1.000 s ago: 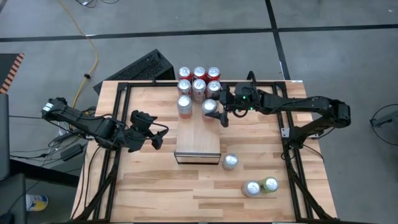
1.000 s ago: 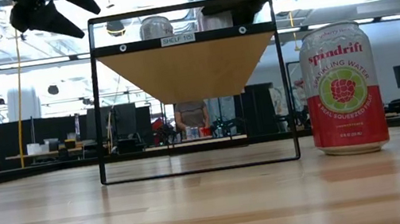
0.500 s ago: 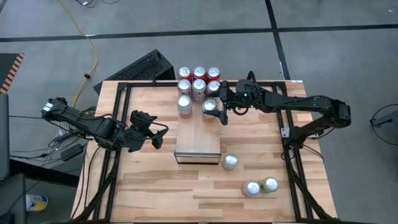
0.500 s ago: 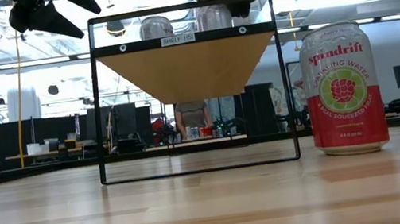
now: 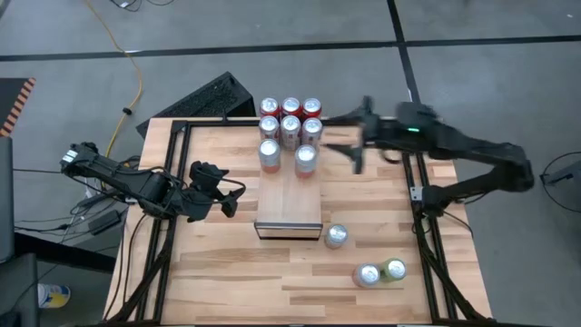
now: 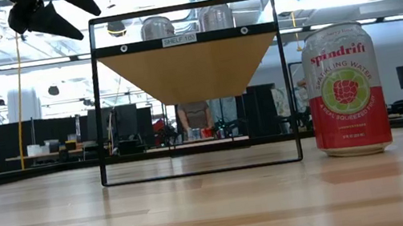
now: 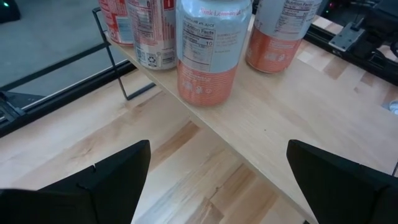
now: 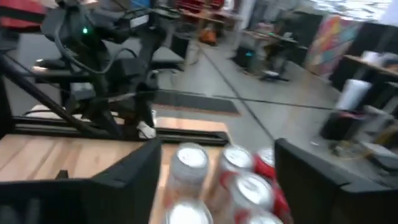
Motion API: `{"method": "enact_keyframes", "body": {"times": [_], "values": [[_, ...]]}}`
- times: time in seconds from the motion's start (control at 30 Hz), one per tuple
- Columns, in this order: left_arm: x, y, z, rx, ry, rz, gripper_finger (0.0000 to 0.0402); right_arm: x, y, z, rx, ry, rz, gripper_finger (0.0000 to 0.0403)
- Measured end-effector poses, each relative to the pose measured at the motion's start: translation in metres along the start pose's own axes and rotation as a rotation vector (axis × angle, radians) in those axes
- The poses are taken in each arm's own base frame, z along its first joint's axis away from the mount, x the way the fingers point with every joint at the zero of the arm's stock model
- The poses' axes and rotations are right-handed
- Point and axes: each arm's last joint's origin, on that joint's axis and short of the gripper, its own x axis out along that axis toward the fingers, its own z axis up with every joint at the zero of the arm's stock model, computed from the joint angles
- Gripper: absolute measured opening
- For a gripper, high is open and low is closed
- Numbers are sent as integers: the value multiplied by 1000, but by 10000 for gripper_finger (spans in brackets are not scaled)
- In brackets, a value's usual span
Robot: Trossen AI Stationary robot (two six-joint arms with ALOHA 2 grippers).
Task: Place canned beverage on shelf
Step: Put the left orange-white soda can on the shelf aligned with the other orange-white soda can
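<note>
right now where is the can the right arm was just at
In the high view that can stands on the shelf about midway along it, right of another can; the right gripper has pulled away, open, to its right.

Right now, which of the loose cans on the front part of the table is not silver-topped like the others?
The green-topped can, nearest the table's front right. It touches a silver-topped can; another silver-topped can stands apart, by the shelf.

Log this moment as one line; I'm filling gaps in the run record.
shelf: eight cans standing | right gripper: open, empty, beside shelf | left gripper: open, idle
</note>
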Motion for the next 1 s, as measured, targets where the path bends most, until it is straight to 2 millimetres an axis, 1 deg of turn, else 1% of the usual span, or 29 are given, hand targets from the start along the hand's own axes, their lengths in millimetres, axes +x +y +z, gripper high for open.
{"method": "enact_keyframes", "body": {"times": [0.07,0.1,0.17,0.23,0.3,0.33,0.37,0.47,0.57,0.67,0.8,0.9,1.0], "values": [[0,0,0,-3,1,-1,363,-31,1,5,12,28,-58,249],[0,0,0,-3,1,-2,363,-44,1,3,28,63,-83,225],[0,0,0,-4,0,-2,363,-63,5,-7,83,124,-122,169],[0,0,0,-5,-2,1,363,-73,12,-22,151,147,-125,106],[0,0,0,-5,-4,3,363,-75,21,-40,214,146,-116,44],[0,0,1,-6,-4,5,363,-74,27,-51,237,144,-115,23],[1,1,1,-8,-5,6,363,-72,32,-61,256,141,-125,13],[2,1,2,-13,-4,11,363,-60,46,-90,316,97,-177,15],[4,3,3,-18,-6,22,363,-47,55,-112,343,42,-184,6],[5,4,3,-22,-7,30,363,-31,61,-129,372,19,-198,2],[6,4,4,-21,1,28,363,-12,62,-138,377,15,-207,1],[6,4,4,-22,6,23,363,4,65,-145,378,21,-172,0],[6,4,4,-22,10,18,363,15,66,-149,383,16,-139,0]]}}
